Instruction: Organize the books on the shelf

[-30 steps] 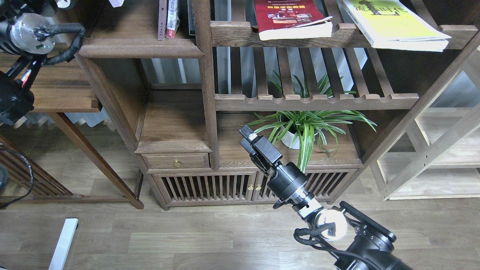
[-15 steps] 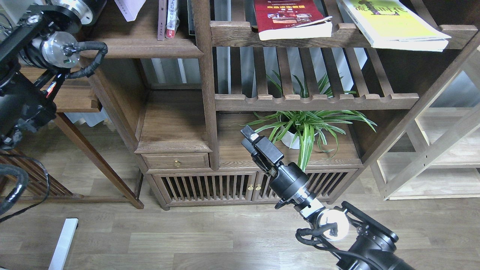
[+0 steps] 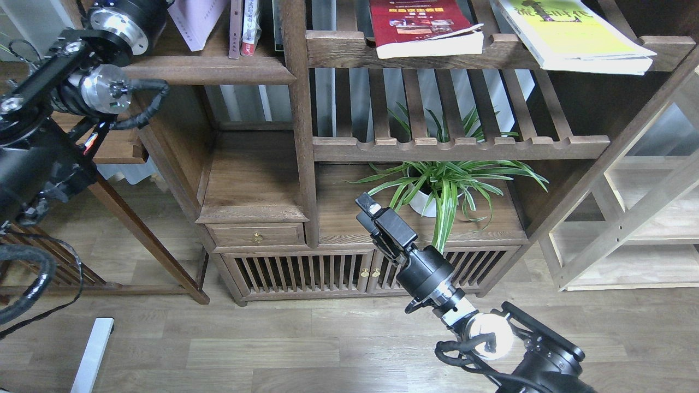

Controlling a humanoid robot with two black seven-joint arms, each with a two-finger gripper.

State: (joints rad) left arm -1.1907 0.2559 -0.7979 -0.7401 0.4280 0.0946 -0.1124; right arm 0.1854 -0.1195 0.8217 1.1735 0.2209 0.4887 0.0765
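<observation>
The pale lavender-white book (image 3: pixel 196 22) hangs tilted at the top left, above the dark-brown plank shelf (image 3: pixel 207 70). My left arm's wrist (image 3: pixel 123 19) is just left of it; the left gripper is past the top edge. The thick dark-red book (image 3: pixel 420 24) lies flat on the upper slatted rack (image 3: pixel 349 49). The yellow-green book (image 3: pixel 568 33) lies flat at that rack's right end and overhangs its front. My right gripper (image 3: pixel 367 204) is low in the middle, in front of the cabinet, and holds nothing; its fingers cannot be told apart.
Two thin books (image 3: pixel 243 27) stand upright at the plank shelf's right end against the post (image 3: pixel 297 109). A potted spider plant (image 3: pixel 442 185) stands just right of my right gripper. A drawer (image 3: pixel 256 234) and slatted doors (image 3: pixel 306 273) are below. A pale wooden rack (image 3: pixel 628 229) stands at right.
My left arm has moved down, and the lavender-white book has come further into view over the plank shelf. My right gripper has drifted slightly down and right.
</observation>
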